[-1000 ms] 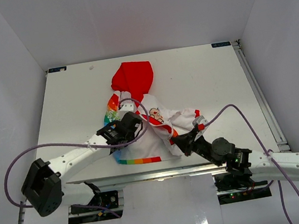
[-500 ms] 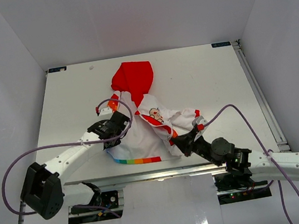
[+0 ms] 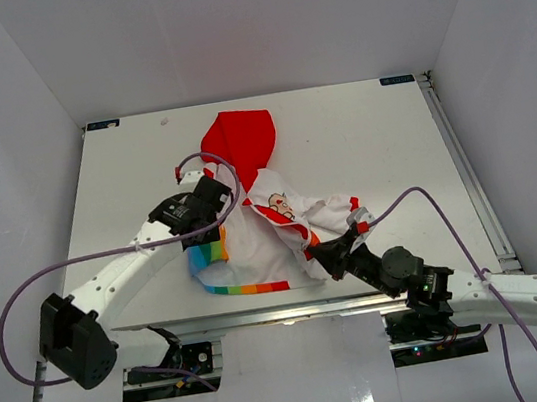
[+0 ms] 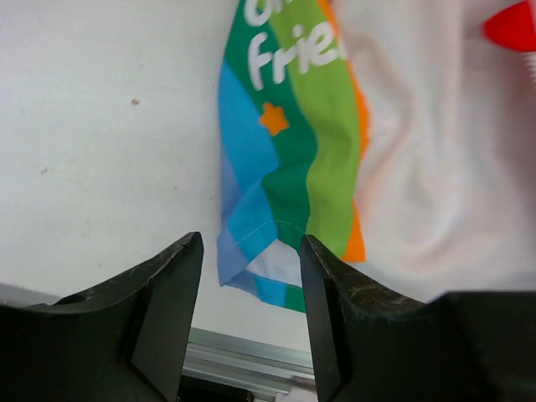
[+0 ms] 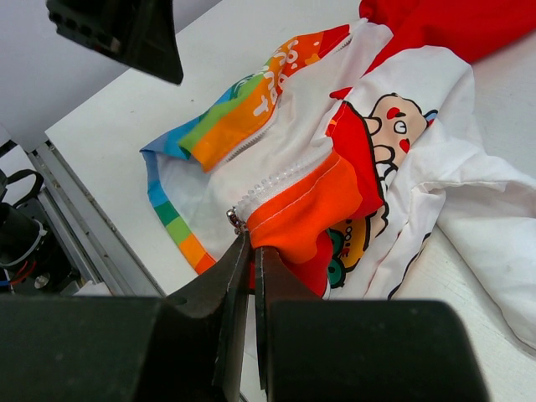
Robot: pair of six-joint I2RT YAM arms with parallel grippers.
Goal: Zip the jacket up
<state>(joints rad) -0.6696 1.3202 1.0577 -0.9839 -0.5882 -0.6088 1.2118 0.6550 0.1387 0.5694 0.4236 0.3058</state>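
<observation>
The jacket (image 3: 256, 253) lies unzipped mid-table, its red hood (image 3: 237, 140) toward the back. My right gripper (image 3: 319, 251) is shut on the orange lower front edge of the jacket (image 5: 327, 209), its tips (image 5: 249, 244) just below the metal zipper slider (image 5: 235, 220) and the white zipper teeth. My left gripper (image 3: 208, 228) hangs open over the jacket's left side with nothing between its fingers. Below it in the left wrist view lies the folded rainbow-striped panel (image 4: 285, 159), with the gripper (image 4: 251, 243) over that panel's lower corner.
The table's metal front rail (image 3: 265, 313) runs just below the rainbow hem (image 3: 251, 287). The left arm's body (image 5: 126, 33) hangs at the top left of the right wrist view. Purple cables (image 3: 20, 299) loop off both arms. White walls enclose the table.
My left gripper has opened, let go of the jacket's left front and drawn back and to the left. That front flap now lies folded out, rainbow panel showing. The right gripper has not moved.
</observation>
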